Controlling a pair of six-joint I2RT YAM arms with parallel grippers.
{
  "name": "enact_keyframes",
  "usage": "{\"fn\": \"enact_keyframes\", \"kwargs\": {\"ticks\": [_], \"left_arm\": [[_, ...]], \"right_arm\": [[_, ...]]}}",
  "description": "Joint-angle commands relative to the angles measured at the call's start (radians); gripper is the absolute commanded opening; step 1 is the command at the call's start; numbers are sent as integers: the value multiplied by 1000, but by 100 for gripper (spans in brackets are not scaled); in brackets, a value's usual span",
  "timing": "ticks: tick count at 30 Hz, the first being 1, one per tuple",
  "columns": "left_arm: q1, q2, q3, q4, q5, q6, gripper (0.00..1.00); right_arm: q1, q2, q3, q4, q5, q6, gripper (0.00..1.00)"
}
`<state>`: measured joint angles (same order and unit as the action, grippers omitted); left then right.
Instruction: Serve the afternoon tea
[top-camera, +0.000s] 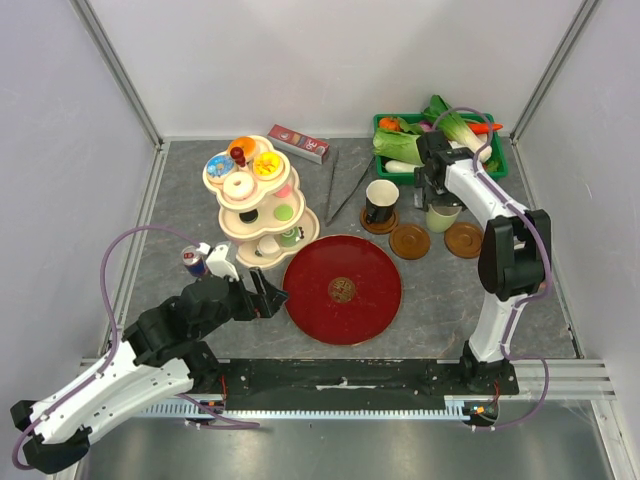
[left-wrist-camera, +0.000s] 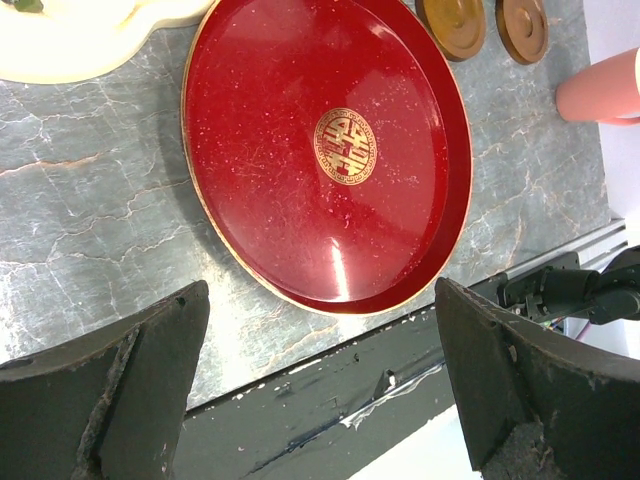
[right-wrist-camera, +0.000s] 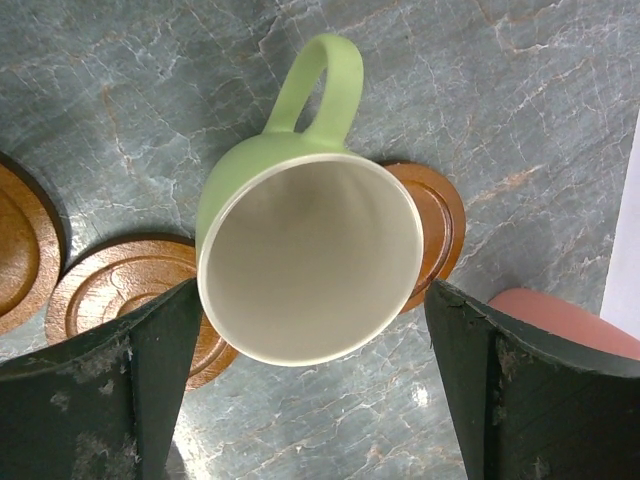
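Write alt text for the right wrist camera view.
An empty, upright pale green mug, seen from above with its handle pointing away, stands between the wide-open dark fingers of the right gripper. Round brown coasters show on either side of it on the grey marbled table.

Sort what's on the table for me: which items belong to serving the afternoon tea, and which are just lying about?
Part of the job: sweets on the tiered stand; pale green mug; black mug; brown coasters; red tray, probably for serving.

Lying about: green crate of vegetables; drink can; red box.
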<state>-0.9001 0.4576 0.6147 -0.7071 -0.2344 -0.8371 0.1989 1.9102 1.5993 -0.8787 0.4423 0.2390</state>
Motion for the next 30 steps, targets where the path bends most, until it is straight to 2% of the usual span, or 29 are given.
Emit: {"fn": "enact_keyframes", "kwargs": {"ticks": [1,6,15,24,26,30], "left_arm": [[-5,-17,-3,31,-16,-13,99],[-5,-30,-9,38,-2,-8,99],[-6,-48,-15,49,6,-3,99],[-6,-45,-12,54,3,-2,99],[-5,-42,-13,54,3,-2,99],[-3,-37,-12,52,0,-2,99]], "right_arm": [[-7,-59,-19,-34,15,9,98],[-33,-66,-32,4,-46,63,98],[-76,-69,-78,178,-194,163,98],[-76,-33,-52,161,-111,312,98],[-78,-34,-52,156,-96,316,93],[-76,-49,-52,161,-83,261,73]]}}
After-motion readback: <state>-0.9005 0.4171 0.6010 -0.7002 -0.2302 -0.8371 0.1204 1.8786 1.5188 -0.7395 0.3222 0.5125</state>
